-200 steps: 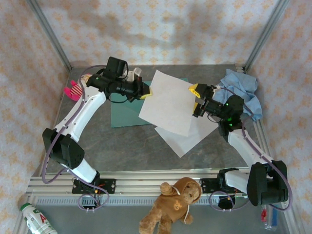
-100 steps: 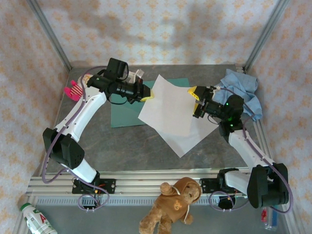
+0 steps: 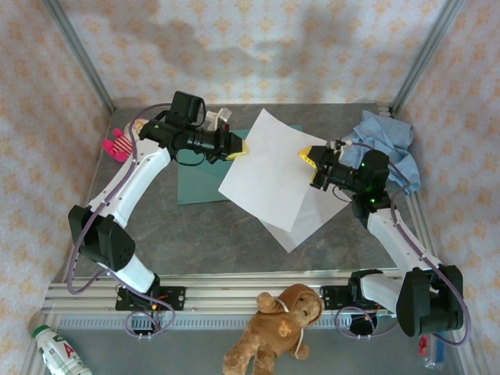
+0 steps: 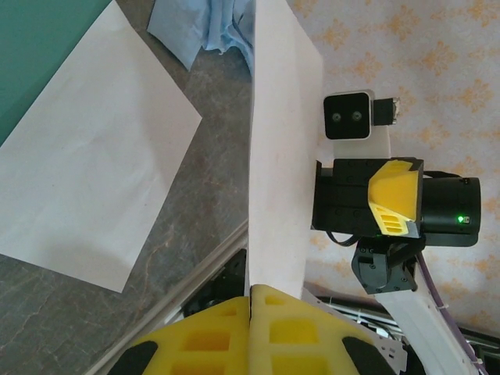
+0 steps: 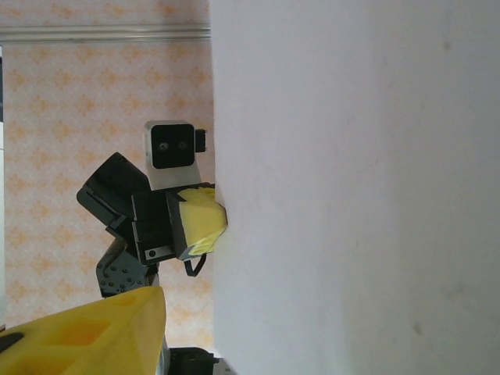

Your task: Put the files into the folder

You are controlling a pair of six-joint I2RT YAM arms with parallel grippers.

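The left gripper is clenched on the left edge of the lifted white paper sheet. The sheet hangs over the flat teal-green card folder and hides its right part. The right gripper straddles the sheet's right edge; I cannot tell whether it pinches. A second white paper sheet lies on the grey table, which is bare toward the bases. A light blue cloth crowds the right arm. Since a second ago the right jaws have narrowed.

Light blue cloth bunched far right on table. Brown teddy bear by near rail; bottle near-left, pink toy far-left.
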